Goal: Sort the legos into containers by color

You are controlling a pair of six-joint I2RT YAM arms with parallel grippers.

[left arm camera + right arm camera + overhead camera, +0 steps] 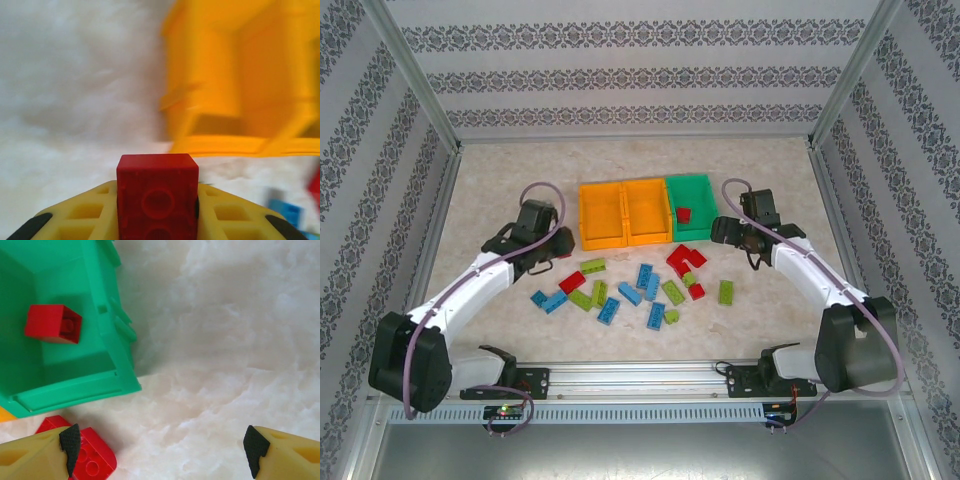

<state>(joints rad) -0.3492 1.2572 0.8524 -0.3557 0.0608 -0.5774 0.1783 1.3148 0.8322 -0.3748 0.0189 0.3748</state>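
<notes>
Watching the feeds from my desk, and here's what I'm seeing. The marble-look table (500,190) is taking up most of the top view, with the left arm (470,285) and right arm (810,272) reaching in from the near rail. The three bins are sitting joined in a row: two orange bins (585,215) on the left and one green bin (711,205) on the right end. The row is running left to right, while each bin's long axis is pointing away from the arm bases.

The left claw (157,222) is clamping a red lego (157,187), which is showing a face with round marks to the wrist camera. The claw is sitting just off the near left corner of the orange pair. The right claw (162,445) is spreading wide with nothing between its pads, over bare table just beside the green bin's near corner. Its left pad is sitting by a red pair (90,457).

One red brick (52,323) is lying inside the green bin. The loose legos are lying scattered between the bins and the bases, most at odd angles. I'm counting about seven blue legos (656,316), about seven lime legos (727,291) and about five red legos (571,281) (they're tiny and bunched, so take those numbers loosely).
</notes>
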